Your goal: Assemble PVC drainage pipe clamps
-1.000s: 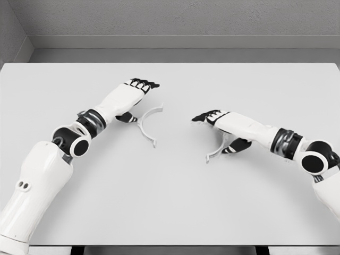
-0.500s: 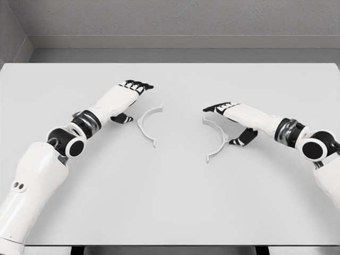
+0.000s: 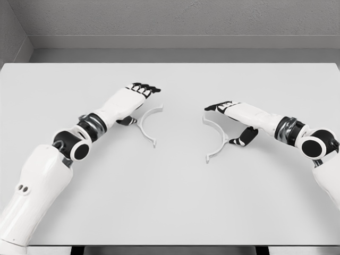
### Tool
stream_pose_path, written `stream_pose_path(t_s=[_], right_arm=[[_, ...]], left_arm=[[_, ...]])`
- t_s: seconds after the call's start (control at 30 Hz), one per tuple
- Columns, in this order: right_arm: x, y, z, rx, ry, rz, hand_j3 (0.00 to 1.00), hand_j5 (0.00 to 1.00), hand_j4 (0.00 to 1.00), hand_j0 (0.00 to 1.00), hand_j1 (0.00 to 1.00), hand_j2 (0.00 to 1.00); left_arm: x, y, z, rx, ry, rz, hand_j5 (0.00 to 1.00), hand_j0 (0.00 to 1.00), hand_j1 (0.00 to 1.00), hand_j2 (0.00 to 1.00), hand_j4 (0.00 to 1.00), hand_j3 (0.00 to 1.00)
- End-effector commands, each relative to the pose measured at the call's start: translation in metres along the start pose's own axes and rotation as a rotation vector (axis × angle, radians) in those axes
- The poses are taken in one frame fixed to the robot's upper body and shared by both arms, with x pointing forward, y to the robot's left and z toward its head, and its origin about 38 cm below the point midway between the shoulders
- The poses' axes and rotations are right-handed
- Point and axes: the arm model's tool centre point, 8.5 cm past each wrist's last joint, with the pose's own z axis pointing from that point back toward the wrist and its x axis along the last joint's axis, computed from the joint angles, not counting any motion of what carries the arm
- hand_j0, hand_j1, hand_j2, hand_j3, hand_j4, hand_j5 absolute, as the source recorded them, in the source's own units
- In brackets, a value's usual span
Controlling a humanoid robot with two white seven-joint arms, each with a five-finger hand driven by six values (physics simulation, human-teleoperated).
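Across the white table [image 3: 170, 202] both white arms reach in from the lower corners, the left arm [image 3: 48, 175] from the left and the right arm [image 3: 313, 154] from the right. Left hand [image 3: 130, 98] hovers with fingers extended and relaxed, grasping nothing, just beside the outer curve of the left clamp half [image 3: 149, 123]. Right hand [image 3: 239, 114] is likewise released, fingers stretched out above the upper end of the right clamp half [image 3: 219, 139], thumb lowered just outside its curve. Both half-rings lie flat near the table's middle, open sides facing each other, apart.
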Motion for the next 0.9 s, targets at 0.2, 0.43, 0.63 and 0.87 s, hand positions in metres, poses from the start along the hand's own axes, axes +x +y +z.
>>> stream_pose_path(t_s=[0.2,0.43,0.63,0.87], right_arm=[[-0.005,-0.009,0.006,-0.005,0.016,0.025,1.0,1.0,1.0,1.0,1.0,1.0],[-0.002,-0.02,0.017,-0.005,0.012,0.077,1.0,1.0,1.0,1.0,1.0,1.0],[-0.001,-0.028,0.019,-0.012,0.012,0.095,1.0,1.0,1.0,1.0,1.0,1.0],[0.01,-0.018,0.006,0.017,-0.023,0.093,1.0,1.0,1.0,1.0,1.0,1.0]], left_arm=[[0.006,0.005,0.0,0.017,-0.015,0.0,1.0,1.0,1.0,1.0,1.0,1.0],[0.016,0.005,-0.006,0.025,-0.03,0.014,1.0,1.0,1.0,1.0,1.0,1.0],[0.024,0.004,-0.01,0.029,-0.047,0.021,1.0,1.0,1.0,1.0,1.0,1.0],[0.032,0.004,-0.015,0.033,-0.061,0.028,1.0,1.0,1.0,1.0,1.0,1.0]])
